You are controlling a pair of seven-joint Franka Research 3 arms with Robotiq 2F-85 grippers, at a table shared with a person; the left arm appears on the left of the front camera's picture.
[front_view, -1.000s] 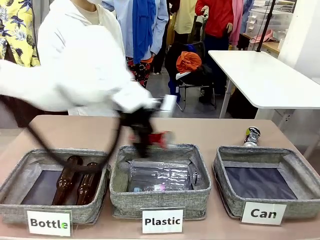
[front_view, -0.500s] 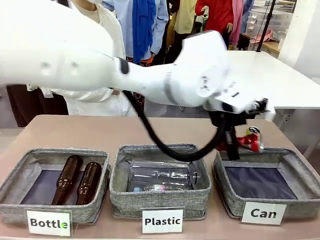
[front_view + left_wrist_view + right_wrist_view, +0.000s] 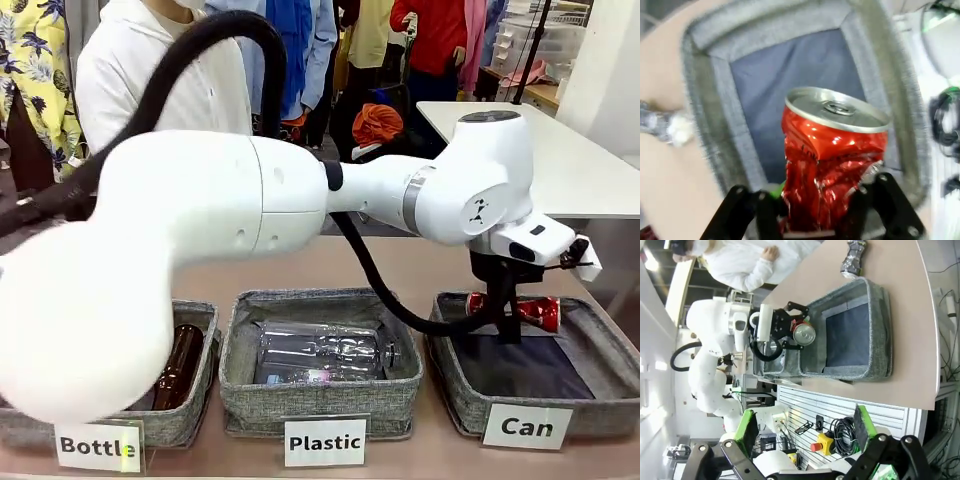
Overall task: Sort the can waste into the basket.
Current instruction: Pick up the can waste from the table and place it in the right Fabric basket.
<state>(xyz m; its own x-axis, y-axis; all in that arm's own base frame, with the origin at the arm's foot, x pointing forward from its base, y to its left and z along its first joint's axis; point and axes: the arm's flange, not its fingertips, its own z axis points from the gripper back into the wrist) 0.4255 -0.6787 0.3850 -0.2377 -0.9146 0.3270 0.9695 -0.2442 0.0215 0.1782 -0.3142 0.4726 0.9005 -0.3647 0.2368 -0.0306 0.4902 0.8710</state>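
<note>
My left arm reaches across the table to the right, and its gripper [image 3: 507, 308] is shut on the crushed red can [image 3: 532, 312], held level just over the far half of the grey "Can" basket [image 3: 598, 412]. In the left wrist view the red can [image 3: 832, 155] is pinched between my fingers [image 3: 742, 207] above the basket's wall [image 3: 720, 130] and dark floor. The black can [image 3: 853, 257] lies on the table beyond the basket [image 3: 881, 325]; it is a blur at the edge [image 3: 662, 126]. My right gripper [image 3: 805, 426] stands open and empty, off the table's end.
The "Plastic" basket [image 3: 240, 385] in the middle holds a clear bottle [image 3: 320, 352]. The "Bottle" basket [image 3: 175, 425] at the left holds a brown bottle [image 3: 180, 362]. A person in white [image 3: 170, 85] stands at the far side. My left arm's bulk covers the left half of the front view.
My left arm has swung right from over the Plastic basket to over the Can basket, carrying the red can and coming lower. The right gripper has not changed.
</note>
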